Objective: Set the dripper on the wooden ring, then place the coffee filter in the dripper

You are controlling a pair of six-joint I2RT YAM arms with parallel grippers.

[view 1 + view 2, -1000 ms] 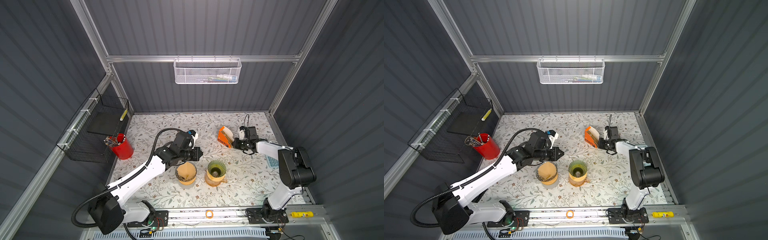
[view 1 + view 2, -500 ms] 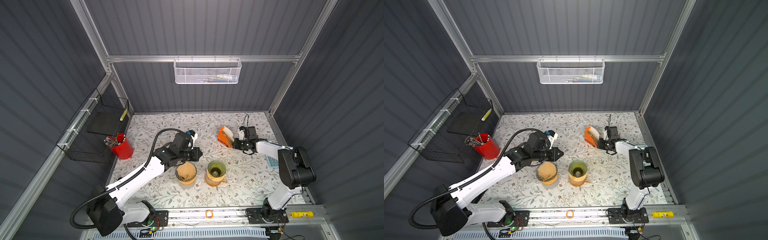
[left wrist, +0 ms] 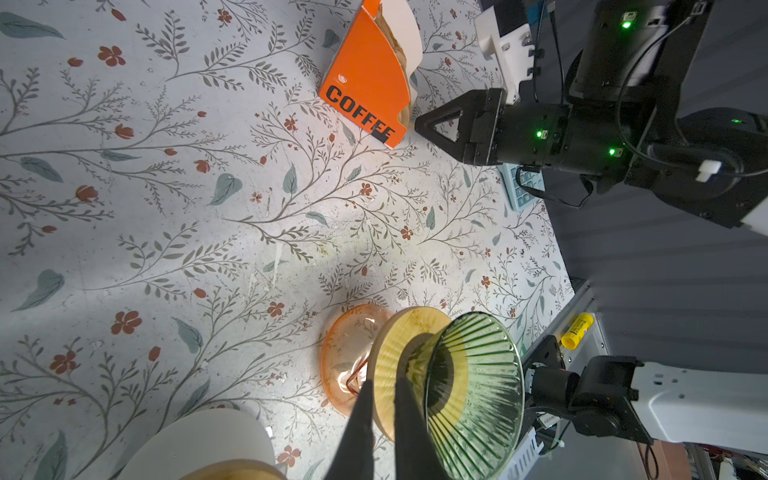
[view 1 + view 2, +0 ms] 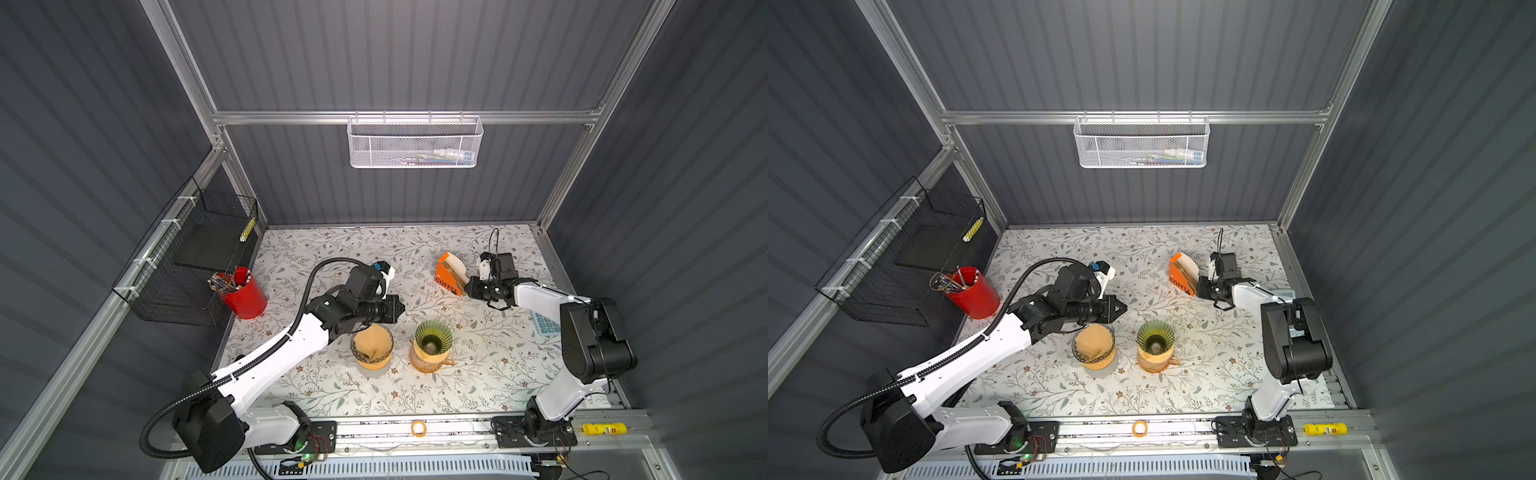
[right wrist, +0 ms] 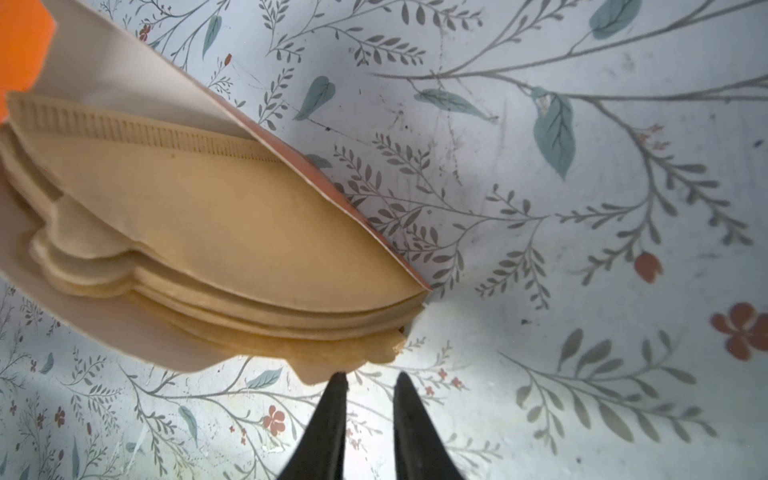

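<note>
Right wrist view: the right tool (image 5: 368, 380) stands slightly open and empty, its tips just at the scalloped edge of the coffee filters (image 5: 216, 232) stacked in the orange box (image 4: 448, 276) on the bench (image 4: 316, 399). To do this well, I'd work one fingertip behind the outermost sheet only, pinch at its edge, and draw it out slowly without dragging the box. The green dripper (image 4: 433, 337) sits empty, well apart. The left tool (image 3: 380, 384) is closed on nothing, near the other dripper (image 4: 372, 345), which already holds a filter.

You had tan paper filters (image 5: 216, 232) stacked in the orange COFFEE box (image 4: 446, 276). Well apart from it, your green ribbed dripper (image 4: 433, 338) stood upright on an amber carafe (image 4: 428, 365).
</note>
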